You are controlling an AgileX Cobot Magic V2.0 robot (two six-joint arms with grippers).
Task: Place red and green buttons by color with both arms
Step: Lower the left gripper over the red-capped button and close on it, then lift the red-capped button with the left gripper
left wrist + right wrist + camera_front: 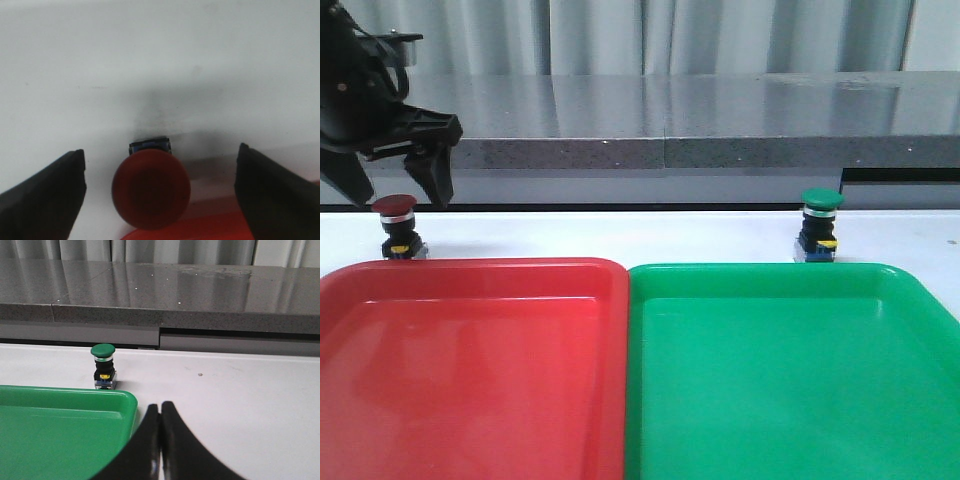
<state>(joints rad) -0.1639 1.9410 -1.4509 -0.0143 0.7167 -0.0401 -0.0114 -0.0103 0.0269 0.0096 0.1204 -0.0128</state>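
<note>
The red button [395, 226] stands upright on the white table just behind the red tray's far left corner. My left gripper [403, 192] hangs open right above it, one finger on each side of the dark red cap [151, 189] and neither touching it. The green button [819, 224] stands upright behind the green tray, towards its right side, and shows in the right wrist view as a green button [103, 366] beyond the tray corner. My right gripper [160, 412] is shut on nothing, low over the table beside that corner; it does not show in the front view.
A red tray [470, 370] and a green tray [790, 370] lie side by side at the front of the white table. A grey counter ledge [700, 150] runs along the back. White table [240, 405] extends to the right of the green tray.
</note>
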